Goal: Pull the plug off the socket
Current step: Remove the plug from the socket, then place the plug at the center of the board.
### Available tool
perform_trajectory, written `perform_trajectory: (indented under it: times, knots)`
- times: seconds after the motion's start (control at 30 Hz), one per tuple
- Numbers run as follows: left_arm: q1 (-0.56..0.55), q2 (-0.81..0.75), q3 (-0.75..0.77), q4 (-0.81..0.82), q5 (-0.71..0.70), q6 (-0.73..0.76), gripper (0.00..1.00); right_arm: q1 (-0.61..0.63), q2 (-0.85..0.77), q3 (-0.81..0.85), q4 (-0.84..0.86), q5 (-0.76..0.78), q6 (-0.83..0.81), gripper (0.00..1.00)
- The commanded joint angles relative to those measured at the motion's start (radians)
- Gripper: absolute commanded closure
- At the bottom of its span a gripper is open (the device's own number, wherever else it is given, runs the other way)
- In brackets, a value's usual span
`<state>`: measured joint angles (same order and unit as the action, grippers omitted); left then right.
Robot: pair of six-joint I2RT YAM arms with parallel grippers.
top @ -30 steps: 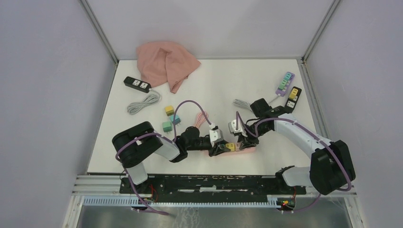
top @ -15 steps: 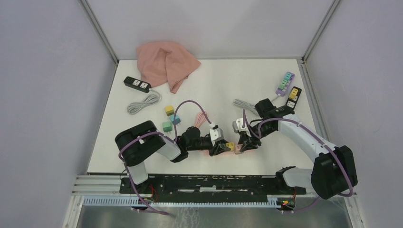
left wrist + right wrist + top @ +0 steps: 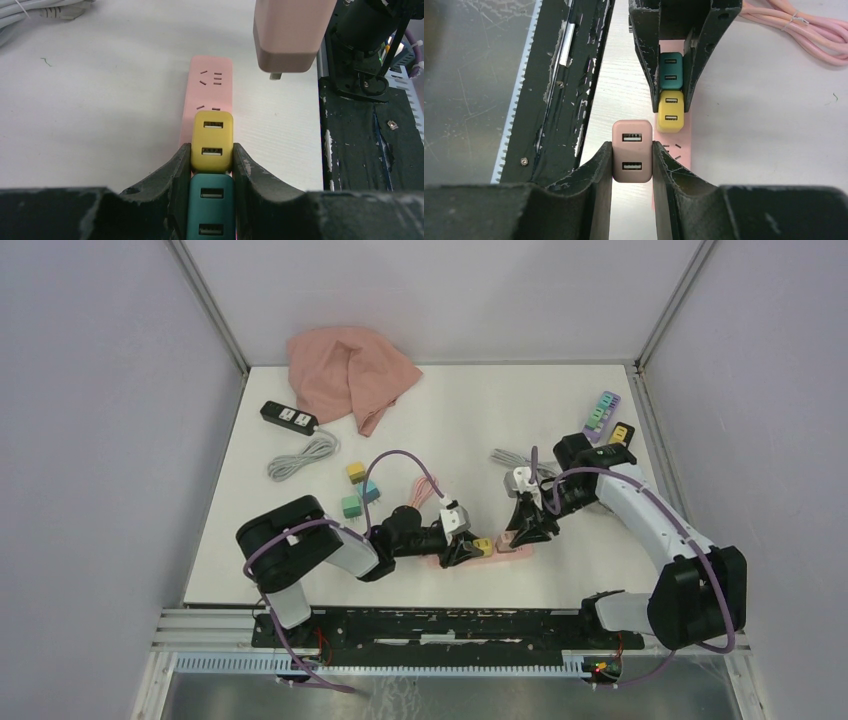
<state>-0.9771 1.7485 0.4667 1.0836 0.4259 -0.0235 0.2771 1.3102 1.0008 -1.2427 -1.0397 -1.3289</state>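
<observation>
Right gripper (image 3: 632,148) clamped on pink plug (image 3: 632,165), clear above pink strip (image 3: 210,85); left gripper (image 3: 212,150) clamped on yellow plug (image 3: 212,134)

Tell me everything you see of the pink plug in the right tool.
The pink plug is a small rounded block of matte plastic with two USB ports on its top face. The right tool is shut on its two sides. It is out of the socket and hangs clear of the pink power strip, with a metal prong showing beneath it. Nothing but the tool touches it.
</observation>
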Motion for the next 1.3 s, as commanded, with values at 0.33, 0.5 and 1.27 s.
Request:
perform_trajectory:
  times: [0.33,0.5,1.27]
  knots:
    - [0.007,-0.182,-0.012,-0.176,-0.142,-0.130,0.35,-0.068,0.008,0.072,-0.012,-0.188,0.184,0.98]
    - [0.009,-0.301,-0.010,-0.269,-0.174,-0.148,0.25,-0.078,0.010,0.053,0.097,-0.220,0.337,0.97]
    - [0.051,-0.546,-0.023,-0.305,-0.205,-0.468,0.01,-0.127,0.041,0.005,0.448,-0.347,0.866,0.96]
